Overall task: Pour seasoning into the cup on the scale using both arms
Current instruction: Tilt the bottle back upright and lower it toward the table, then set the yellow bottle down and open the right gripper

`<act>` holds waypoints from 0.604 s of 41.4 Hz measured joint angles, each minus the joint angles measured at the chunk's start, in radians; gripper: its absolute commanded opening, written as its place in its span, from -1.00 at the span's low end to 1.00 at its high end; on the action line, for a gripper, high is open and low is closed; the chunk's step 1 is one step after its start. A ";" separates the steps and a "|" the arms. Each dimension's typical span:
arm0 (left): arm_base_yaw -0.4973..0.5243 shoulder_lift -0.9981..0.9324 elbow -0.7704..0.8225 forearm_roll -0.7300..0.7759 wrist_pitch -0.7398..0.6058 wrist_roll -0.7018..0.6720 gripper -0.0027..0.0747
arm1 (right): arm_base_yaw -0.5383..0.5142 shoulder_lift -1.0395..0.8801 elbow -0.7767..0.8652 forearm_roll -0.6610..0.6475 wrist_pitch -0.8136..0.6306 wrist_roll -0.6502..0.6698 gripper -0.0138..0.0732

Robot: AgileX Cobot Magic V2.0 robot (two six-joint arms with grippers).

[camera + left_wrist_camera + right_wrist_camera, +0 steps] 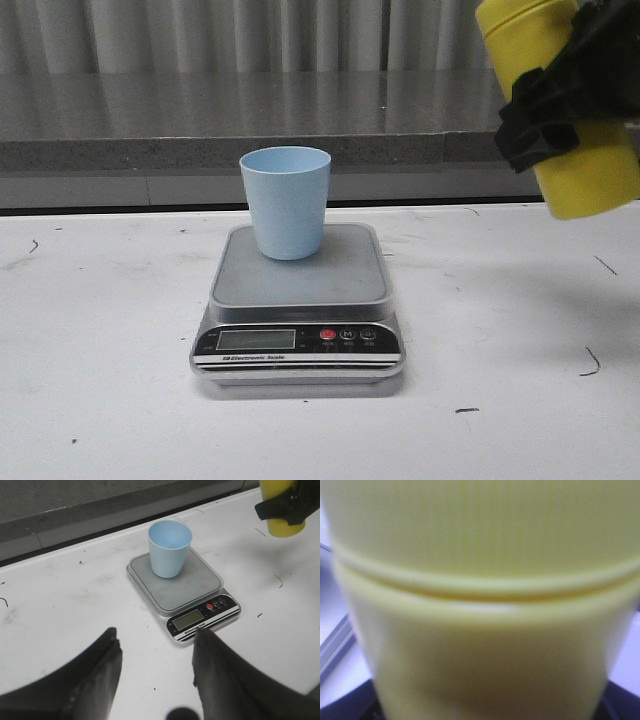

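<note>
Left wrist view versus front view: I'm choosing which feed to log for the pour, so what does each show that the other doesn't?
Only the left wrist view shows the left gripper, open and empty above the table, and the inside of the cup, where nothing can be seen. Only the front view shows the curtain behind the table. Both show the cup standing upright on the scale, and the seasoning held aloft off to one side by the right gripper, not yet over the cup.

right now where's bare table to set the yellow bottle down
Bare white table lies left of the scale and right of it, under the right pincer holding the bottle. The scale platform is taken by the blue cup.
</note>
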 measured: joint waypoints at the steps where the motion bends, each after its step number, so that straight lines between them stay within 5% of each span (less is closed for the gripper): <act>1: 0.000 0.000 0.000 0.000 0.000 0.000 -0.07 | -0.011 0.000 0.022 0.000 -0.042 0.004 0.06; 14: 0.000 0.000 0.000 0.000 0.000 0.000 -0.07 | -0.164 0.074 0.204 0.069 -0.509 -0.050 0.06; 25: 0.000 0.000 0.000 0.000 0.000 0.000 -0.07 | -0.174 0.258 0.211 0.111 -0.787 -0.118 0.06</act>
